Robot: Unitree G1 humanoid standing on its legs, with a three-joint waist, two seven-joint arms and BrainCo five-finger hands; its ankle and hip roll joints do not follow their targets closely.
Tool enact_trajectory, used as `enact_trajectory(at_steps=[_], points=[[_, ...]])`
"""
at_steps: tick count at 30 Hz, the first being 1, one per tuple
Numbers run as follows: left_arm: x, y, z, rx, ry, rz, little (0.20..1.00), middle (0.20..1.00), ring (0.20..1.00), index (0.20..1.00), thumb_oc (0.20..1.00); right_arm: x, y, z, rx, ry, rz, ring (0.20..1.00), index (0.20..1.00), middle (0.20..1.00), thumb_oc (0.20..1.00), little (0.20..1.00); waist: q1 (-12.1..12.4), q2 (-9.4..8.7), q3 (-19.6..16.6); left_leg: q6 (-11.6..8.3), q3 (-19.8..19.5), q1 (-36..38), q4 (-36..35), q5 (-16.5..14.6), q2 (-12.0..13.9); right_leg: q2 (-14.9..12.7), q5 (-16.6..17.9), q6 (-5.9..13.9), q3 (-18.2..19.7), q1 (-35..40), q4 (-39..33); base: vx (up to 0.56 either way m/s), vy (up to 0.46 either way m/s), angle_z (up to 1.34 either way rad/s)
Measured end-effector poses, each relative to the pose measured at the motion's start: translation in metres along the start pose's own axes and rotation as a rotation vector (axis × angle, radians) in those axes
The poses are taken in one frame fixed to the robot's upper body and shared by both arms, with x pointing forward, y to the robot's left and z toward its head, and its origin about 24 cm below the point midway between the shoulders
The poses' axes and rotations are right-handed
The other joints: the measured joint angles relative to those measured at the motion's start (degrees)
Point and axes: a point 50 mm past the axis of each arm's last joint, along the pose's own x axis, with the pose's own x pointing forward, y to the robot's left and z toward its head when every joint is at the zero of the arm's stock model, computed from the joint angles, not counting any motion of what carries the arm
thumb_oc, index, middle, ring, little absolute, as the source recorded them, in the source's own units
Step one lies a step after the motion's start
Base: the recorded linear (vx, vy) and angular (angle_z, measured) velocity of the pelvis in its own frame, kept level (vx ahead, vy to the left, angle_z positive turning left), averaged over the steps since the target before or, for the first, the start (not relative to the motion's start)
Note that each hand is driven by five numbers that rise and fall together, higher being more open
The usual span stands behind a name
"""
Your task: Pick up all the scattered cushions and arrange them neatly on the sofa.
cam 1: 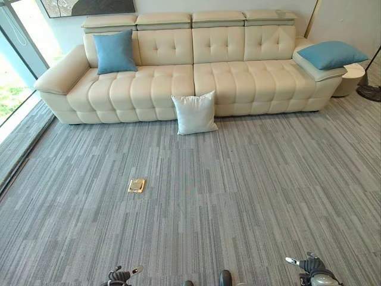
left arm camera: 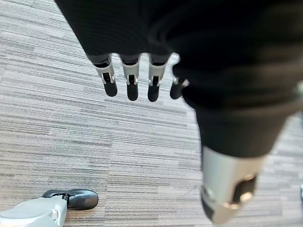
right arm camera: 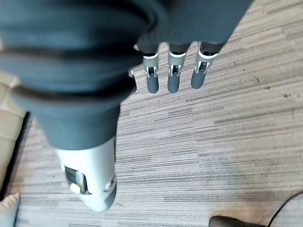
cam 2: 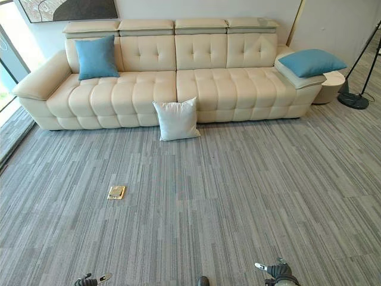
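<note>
- Task barely under way, by the look of things: one white cushion (cam 1: 194, 113) on the carpet (cam 1: 238, 190), upright and leaning against the front of the cream sofa (cam 1: 172, 83), at about 12 o'clock from the robot and well apart from both hands.
- Teal cushion (cam 1: 114, 52) already propped against the backrest at the sofa's 10 o'clock end; probably fine as placed.
- Second teal cushion (cam 1: 330, 54) lying flat across the armrest at 2 o'clock; likely wants standing on the seat to count as neat.
- Left to do, as judged: walk over, lift the white cushion, set it on the seat, then even out the row.
- White cushion: square, plump, slightly slumped, corners pointed, off-white fabric with soft creases; probably light and easy to squeeze.
- Left hand (left arm camera: 137, 78) hanging over bare carpet, fingers straight and relaxed, holding nothing.
- Right hand (right arm camera: 173, 71) likewise loose above the carpet, fingers extended, nothing in it.
- Small brass floor socket (cam 1: 136, 185) set in the carpet at 11 o'clock, off the direct path to the white cushion.
</note>
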Motion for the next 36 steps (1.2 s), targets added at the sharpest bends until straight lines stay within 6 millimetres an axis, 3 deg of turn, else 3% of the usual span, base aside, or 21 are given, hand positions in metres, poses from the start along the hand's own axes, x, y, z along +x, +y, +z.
enact_trajectory(at_steps=[20, 36], points=[[-0.001, -0.007, -0.006, 0.007, 0.021, -0.029, 1.0, 1.0, 1.0, 1.0, 1.0, -0.005, 0.009, -0.022, 0.041, 0.076, 0.059, 1.0, 1.0, 1.0, 1.0, 1.0, 0.1, -2.24, -1.6, 0.06, 0.1, 0.8, 0.0, -0.2, 0.0, 0.0, 0.1, 0.12, 0.3, 0.7, 0.0, 0.0, 0.0, 0.0], [-0.001, -0.011, 0.001, 0.035, -0.006, -0.042, 1.0, 1.0, 1.0, 1.0, 1.0, -0.006, 0.02, -0.019, 0.026, 0.063, 0.104, 1.0, 1.0, 1.0, 1.0, 1.0, 0.1, -1.27, -2.9, -0.16, 0.0, 0.8, 0.0, -0.1, 0.0, 0.0, 0.2, 0.08, 0.2, 0.8, 0.0, 0.0, 0.0, 0.0]])
